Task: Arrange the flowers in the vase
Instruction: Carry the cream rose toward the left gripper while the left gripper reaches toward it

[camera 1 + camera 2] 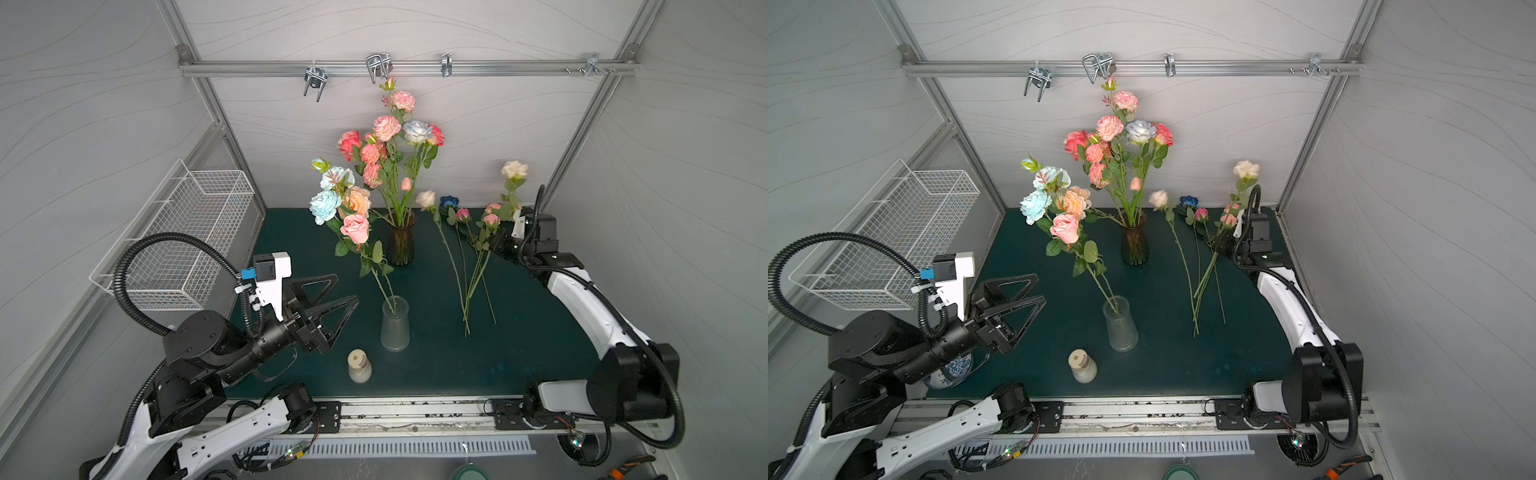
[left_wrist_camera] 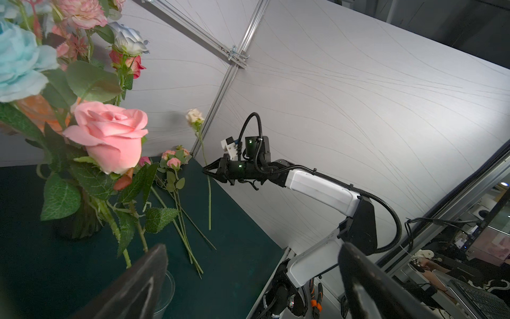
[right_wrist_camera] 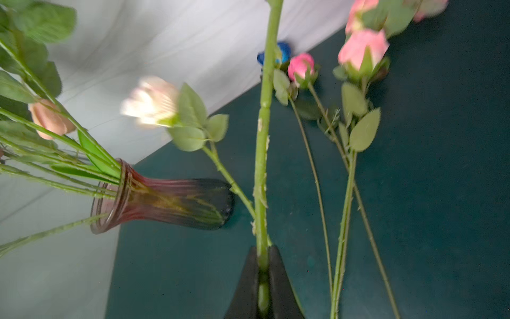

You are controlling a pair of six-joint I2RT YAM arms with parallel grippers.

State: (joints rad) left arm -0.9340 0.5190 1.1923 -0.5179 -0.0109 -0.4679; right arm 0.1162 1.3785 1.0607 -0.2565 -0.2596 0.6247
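Two vases stand filled on the dark green table mat (image 1: 519,353). We see a dark ribbed glass vase (image 1: 402,245) toward the back wall holding an upright bunch of pink, coral and pale blue blooms (image 1: 386,129), and a clear glass vase (image 1: 395,328) nearer the front from which a second bunch of pale blue, peach and pink blooms (image 1: 355,227) leans leftward. Several loose long-stemmed flowers (image 1: 469,274) lie on the mat right of the dark vase, heads toward the back wall; among them we note a deep blue bloom (image 1: 449,202) and a pink bud (image 1: 462,214). The right gripper (image 1: 493,245) is clamped on the thick green stem (image 3: 262,138) of a tall cream rose (image 1: 514,169), whose head stands above the gripper near the back right corner; in the left wrist view the stem's lower end hangs below the jaws, and we cannot tell whether it touches the mat. The left gripper (image 1: 347,286) hovers with jaws spread wide and empty, left of the clear vase and apart from it. A small cream bottle (image 1: 359,365) stands near the front edge, left of the clear vase; a white wire basket (image 1: 187,241) hangs on the left wall.
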